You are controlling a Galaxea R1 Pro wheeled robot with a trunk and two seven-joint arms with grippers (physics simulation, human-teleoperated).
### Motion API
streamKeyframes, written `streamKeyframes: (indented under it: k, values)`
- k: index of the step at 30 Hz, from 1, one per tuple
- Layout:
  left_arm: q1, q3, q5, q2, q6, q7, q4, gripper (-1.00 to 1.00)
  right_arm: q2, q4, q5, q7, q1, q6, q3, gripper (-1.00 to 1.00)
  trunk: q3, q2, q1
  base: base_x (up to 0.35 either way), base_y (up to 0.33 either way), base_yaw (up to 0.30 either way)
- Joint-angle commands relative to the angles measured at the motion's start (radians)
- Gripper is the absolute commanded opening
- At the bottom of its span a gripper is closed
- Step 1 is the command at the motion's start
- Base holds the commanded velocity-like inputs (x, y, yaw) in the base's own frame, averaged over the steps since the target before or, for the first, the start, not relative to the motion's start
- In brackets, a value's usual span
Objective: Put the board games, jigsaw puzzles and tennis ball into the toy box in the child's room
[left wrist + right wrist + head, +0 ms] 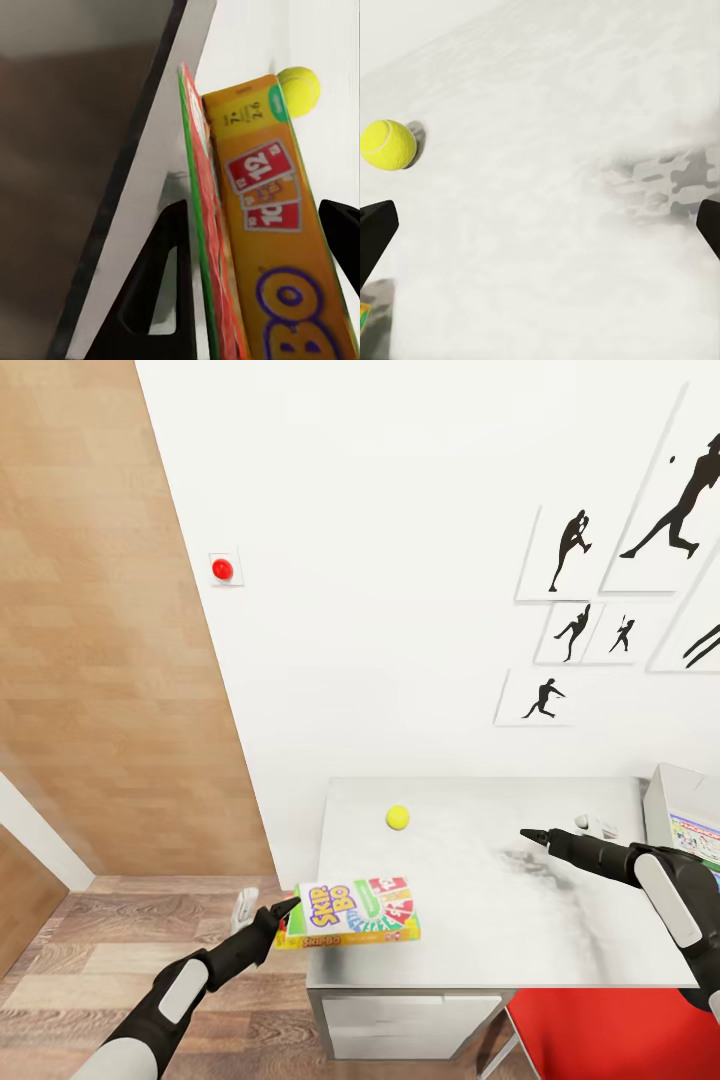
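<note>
**Q:** One board game (352,911) was in view — where did it sit, and what held it?

**A:** The yellow-green and red box lay at the table's (480,920) near left corner, at roughly 7 o'clock in the head view, overhanging the left edge slightly. The left gripper (287,916) met its left end. In the left wrist view the box (262,225) stood between the two dark fingers (161,292), so the fingers were clamped on it.

**Q:** And the tennis ball?

**A:** The tennis ball (398,817) rested on the grey top at 12 o'clock from the box, well apart from it. The left wrist view showed the ball (300,90) just past the box's far end.

**Q:** State of the right arm?

**A:** The right gripper (533,837) hung above the tabletop at 3 o'clock from the ball, apart from it. The right wrist view showed its fingertips (376,232) spread wide with nothing between them, the ball (388,145) lying ahead near one tip.

**Q:** Anything further out?

**A:** A toy box (665,800) edge stood at 3 o'clock on the table. Black silhouette pictures (570,555) hung on the white wall at 2 o'clock, and a red button (222,569) at 11 o'clock.
</note>
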Motion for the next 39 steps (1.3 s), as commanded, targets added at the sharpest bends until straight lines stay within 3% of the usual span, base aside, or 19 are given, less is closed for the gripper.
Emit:
streamKeyframes:
  k: [1,10,16,19,39]
  values:
    - [-0.001,0.003,0.003,0.0,0.007,-0.002,0.0,-1.0,0.0,0.0,0.003,0.005,-0.001,0.005,-0.002,1.0,-0.002,-0.002,0.001,0.0,0.0,0.0]
    - [0.012,-0.001,0.001,0.0,0.006,-0.099,-0.02,-1.0,-0.003,-0.008,0.004,0.008,0.01,0.003,-0.003,1.0,-0.002,-0.002,0.001,0.0,0.0,0.0]
    - [0.04,-0.007,-0.001,-0.001,0.005,-0.174,-0.076,-1.0,-0.007,-0.036,0.004,0.009,0.038,-0.001,-0.008,1.0,-0.002,-0.002,0.001,0.0,0.0,0.0]
    - [0.027,-0.003,0.022,0.016,0.001,-0.192,-0.091,-1.0,0.01,-0.039,0.001,0.005,0.021,0.002,-0.01,1.0,-0.002,-0.002,0.001,0.0,0.0,0.0]
    - [0.027,-0.004,0.022,0.022,0.001,-0.191,-0.092,-1.0,0.016,-0.038,0.001,0.004,0.018,0.002,-0.01,1.0,-0.002,-0.002,0.001,0.0,0.0,0.0]
